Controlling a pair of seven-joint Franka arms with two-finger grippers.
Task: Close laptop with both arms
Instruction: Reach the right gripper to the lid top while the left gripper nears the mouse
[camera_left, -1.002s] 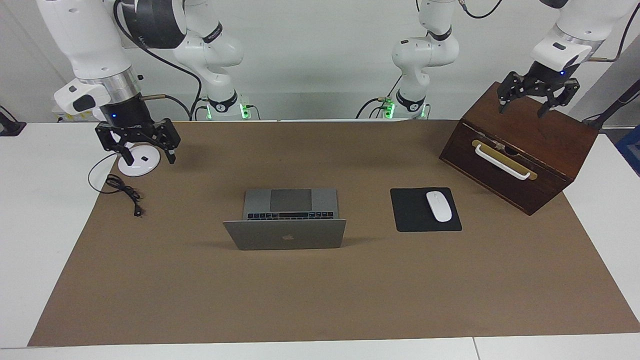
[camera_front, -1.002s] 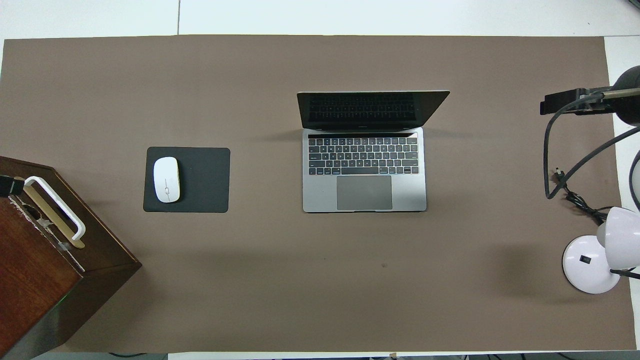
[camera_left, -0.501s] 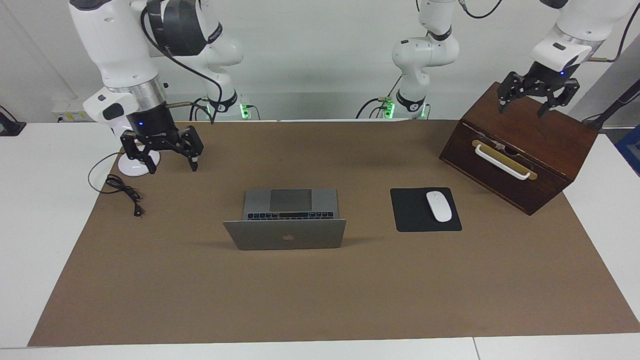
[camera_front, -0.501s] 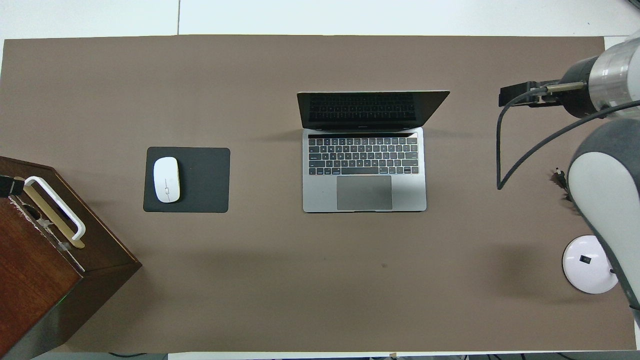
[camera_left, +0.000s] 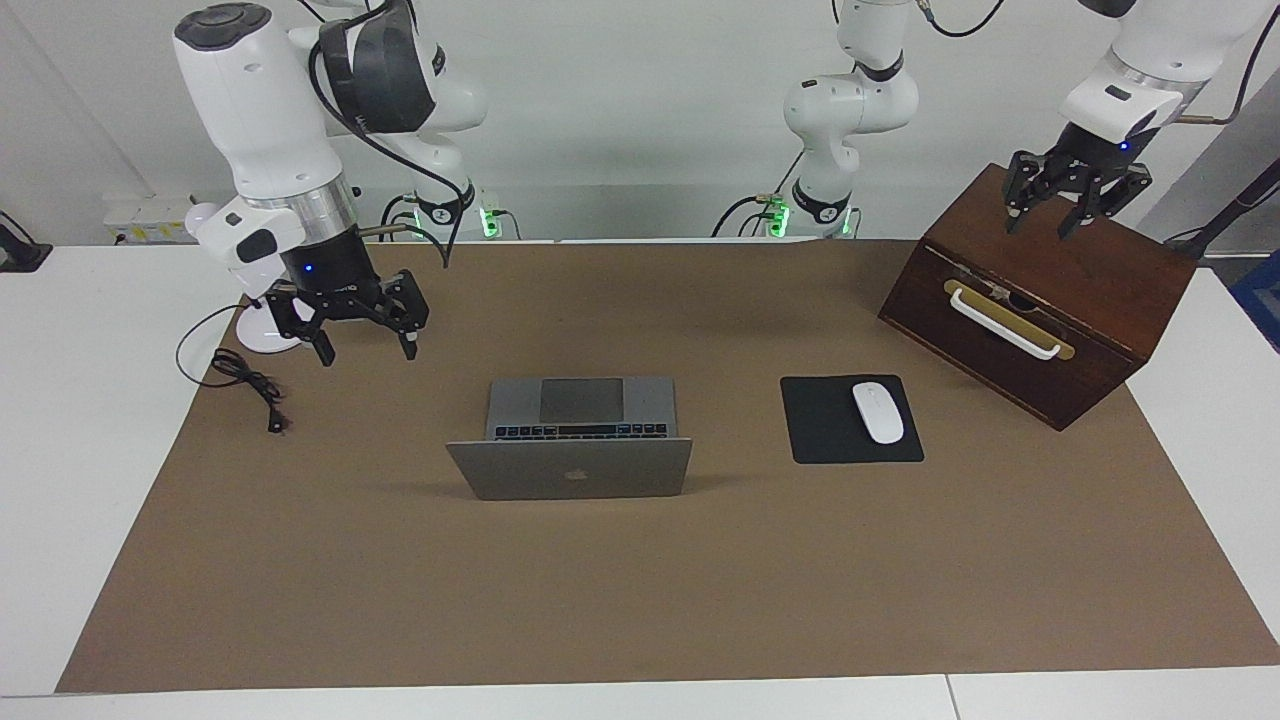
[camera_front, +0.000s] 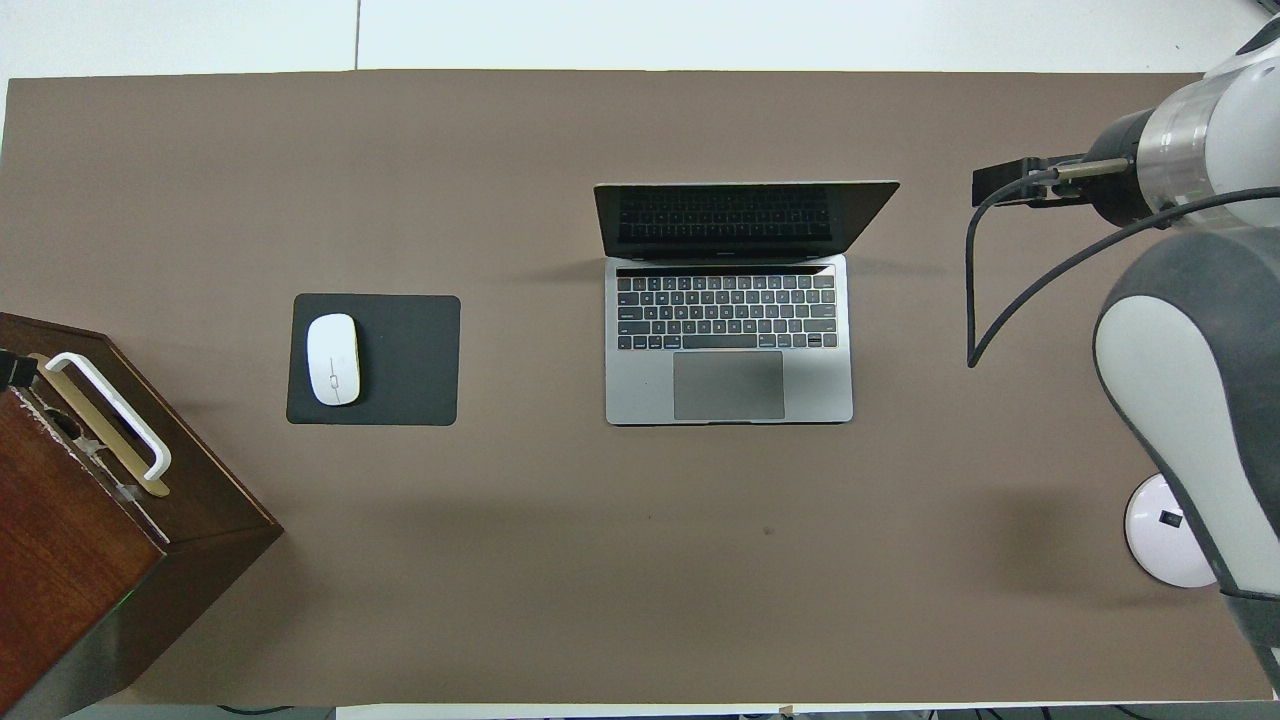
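The laptop stands open in the middle of the brown mat. Its screen is dark and faces the robots, and its silver lid stands nearly upright. My right gripper hangs open over the mat, toward the right arm's end of the table from the laptop and apart from it. In the overhead view it shows beside the right arm's wrist. My left gripper hovers over the top of the wooden box, its fingers apart with nothing between them.
The wooden box, which has a white handle, sits at the left arm's end. A black mouse pad carrying a white mouse lies between the box and the laptop. A white round base and a black cable lie near the right gripper.
The right arm has swung from over the white base toward the laptop. The left gripper's fingers have drawn closer together over the box. The laptop has not moved.
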